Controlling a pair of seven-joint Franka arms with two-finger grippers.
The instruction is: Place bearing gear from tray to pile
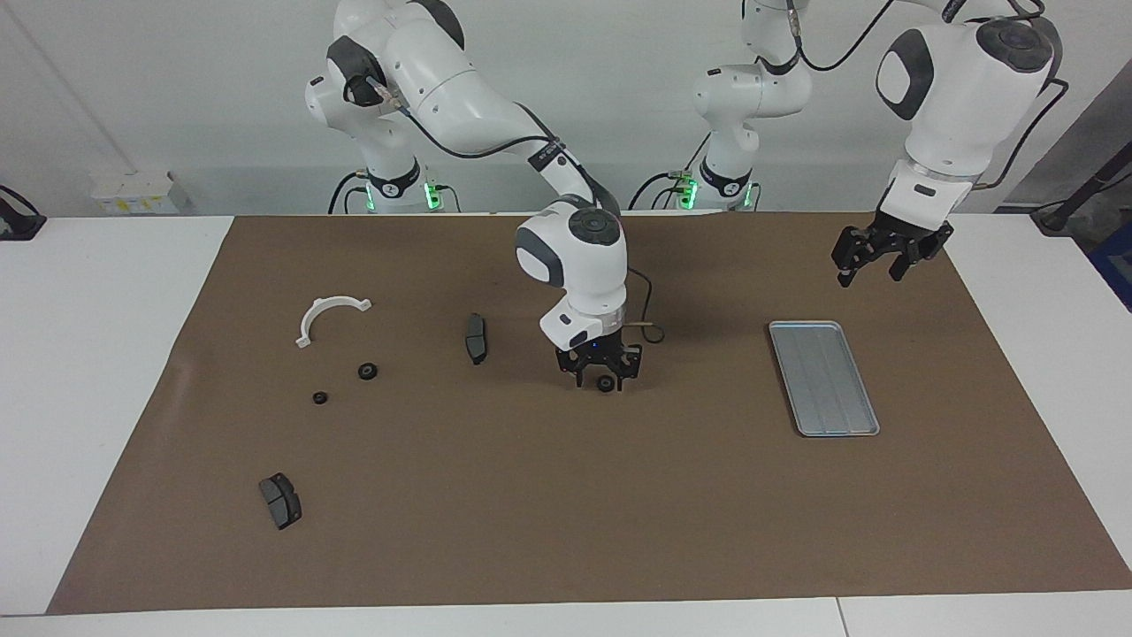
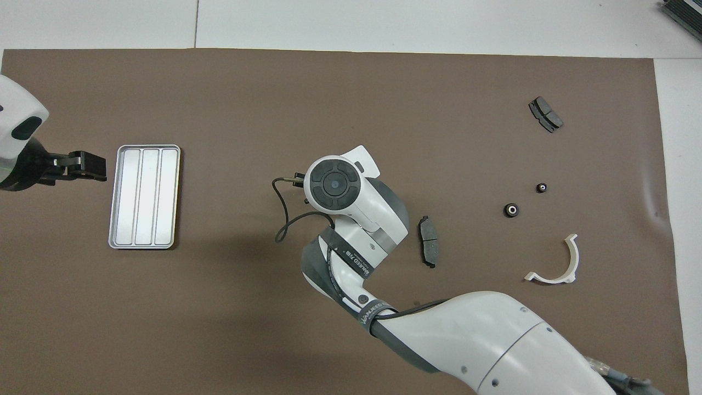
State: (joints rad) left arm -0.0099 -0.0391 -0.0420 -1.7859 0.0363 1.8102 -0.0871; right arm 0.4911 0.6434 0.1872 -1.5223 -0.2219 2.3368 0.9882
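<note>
Gear [image 1: 606, 382] sits between closing right gripper [image 1: 601, 379] fingers, with the pile [image 1: 367, 371] at nine o'clock in the facing view; left gripper [image 1: 889, 257] waits open.

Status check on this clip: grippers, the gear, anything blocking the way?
Right gripper closing on bearing gear, low over the mat between tray and pile. Left gripper open, waiting near tray. Tray empty. Nothing blocking.

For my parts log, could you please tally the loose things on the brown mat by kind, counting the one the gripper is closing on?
Black gears: 3, two on the mat, one the right gripper is closing on
Brake pads: 2
White half-ring bracket: 1
Metal tray: 1
Total: 7
</note>
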